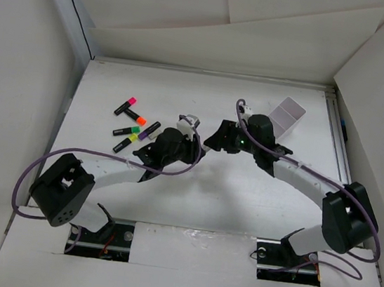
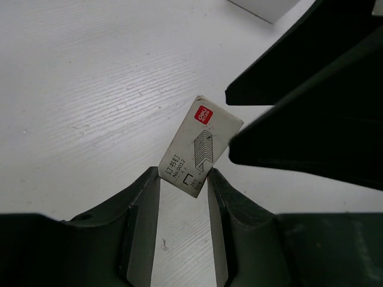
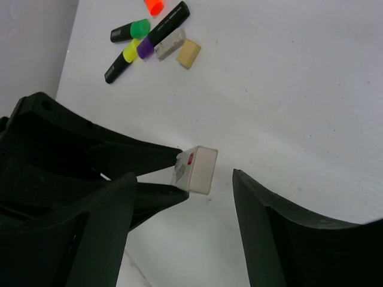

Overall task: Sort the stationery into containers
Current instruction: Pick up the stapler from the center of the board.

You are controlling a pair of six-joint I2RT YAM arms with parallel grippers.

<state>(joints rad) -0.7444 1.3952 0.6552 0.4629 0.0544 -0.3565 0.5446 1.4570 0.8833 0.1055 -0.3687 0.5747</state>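
Note:
Several black highlighters lie in a loose group at the left of the table: pink cap (image 1: 126,104), orange cap (image 1: 137,117), green cap (image 1: 126,131), yellow cap (image 1: 125,142) and purple cap (image 1: 150,131). The white divided tray (image 1: 285,115) stands at the back right. My left gripper (image 2: 184,176) is shut on a small white staple box (image 2: 200,146), held by its end above the table's middle. My right gripper (image 3: 182,177) is open, and the box's other end (image 3: 195,169) sits between its jaws without touching them. In the top view the two grippers (image 1: 192,151) (image 1: 212,140) meet and mostly hide the box.
A grey eraser (image 3: 170,43) and a tan eraser (image 3: 188,54) lie beside the highlighters (image 3: 131,30). White cardboard walls (image 1: 15,92) close in the table on the left, back and right. A tray corner (image 2: 269,7) shows beyond the right gripper's fingers.

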